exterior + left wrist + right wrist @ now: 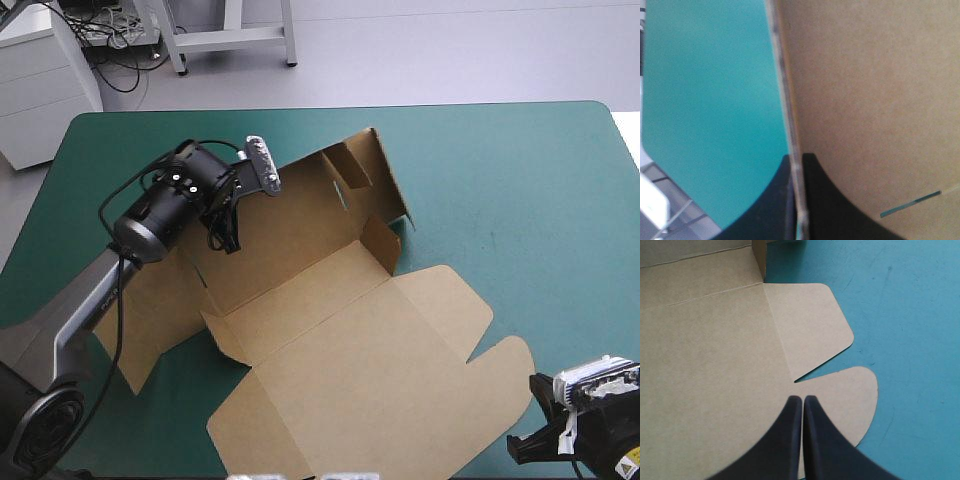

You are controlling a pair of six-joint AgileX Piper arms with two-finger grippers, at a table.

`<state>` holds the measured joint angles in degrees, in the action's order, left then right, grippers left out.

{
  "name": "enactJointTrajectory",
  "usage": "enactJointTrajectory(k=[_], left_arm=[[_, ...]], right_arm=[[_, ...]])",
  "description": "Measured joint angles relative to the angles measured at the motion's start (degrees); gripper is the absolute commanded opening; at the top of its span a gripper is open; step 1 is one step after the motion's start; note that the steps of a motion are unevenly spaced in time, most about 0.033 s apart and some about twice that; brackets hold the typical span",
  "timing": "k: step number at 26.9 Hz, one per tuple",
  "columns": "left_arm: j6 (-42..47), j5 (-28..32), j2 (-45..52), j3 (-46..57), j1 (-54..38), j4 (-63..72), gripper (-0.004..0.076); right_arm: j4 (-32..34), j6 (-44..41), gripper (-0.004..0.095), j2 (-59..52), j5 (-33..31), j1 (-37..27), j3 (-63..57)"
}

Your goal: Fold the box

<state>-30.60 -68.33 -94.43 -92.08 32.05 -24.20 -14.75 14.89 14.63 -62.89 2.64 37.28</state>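
The brown box (350, 340) lies across the middle of the table as a cut sheet, its lid panel flat toward the front. A back wall with side flaps (350, 170) stands raised at the far side. My left gripper (228, 235) points down at the box's left part. In the left wrist view the board's edge (790, 100) runs between its fingers (797, 167), which are shut on it. My right gripper (525, 445) sits at the front right corner, just off the lid's rounded flap (860, 395). It (802, 401) is shut on nothing and hovers over that flap.
The teal-green cover (520, 180) shows to the right of the box and along the far edge. Another strip of the cover lies beside the box wall in the left wrist view (710, 110). The table's front right edge is close to my right gripper.
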Motion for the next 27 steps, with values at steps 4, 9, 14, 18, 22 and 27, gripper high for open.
enactJointTrajectory(k=[4, 9, 14, 18, 22, 27], left_arm=[[0.1, 1.2, -1.2, 0.0, 4.1, -5.7, -0.0032], [1.5, 3.8, -1.9, 0.1, 7.4, -7.8, -0.0032], [4.4, 4.6, -1.9, 3.6, 11.8, -15.6, -0.0032], [8.8, 6.1, -1.9, 6.3, 15.1, -21.6, -0.0032], [14.0, 8.8, -1.9, 8.7, 19.0, -28.6, -0.0032], [21.9, 11.9, -1.9, 10.0, 22.0, -33.9, -0.0032]], right_arm=[[0.0, 0.0, -0.0004, 0.0, 0.0, 0.0, 0.0], [0.0, 0.0, -0.0004, 0.0, 0.0, 0.0, 0.0], [0.0, 0.0, -0.0004, 0.0, 0.0, 0.0, 0.0], [0.0, 0.0, -0.0004, 0.0, 0.0, 0.0, 0.0], [0.0, -0.1, -0.0004, 0.0, 0.0, 0.0, 0.0], [0.0, -0.1, -0.0004, 0.0, 0.0, 0.0, 0.0]])
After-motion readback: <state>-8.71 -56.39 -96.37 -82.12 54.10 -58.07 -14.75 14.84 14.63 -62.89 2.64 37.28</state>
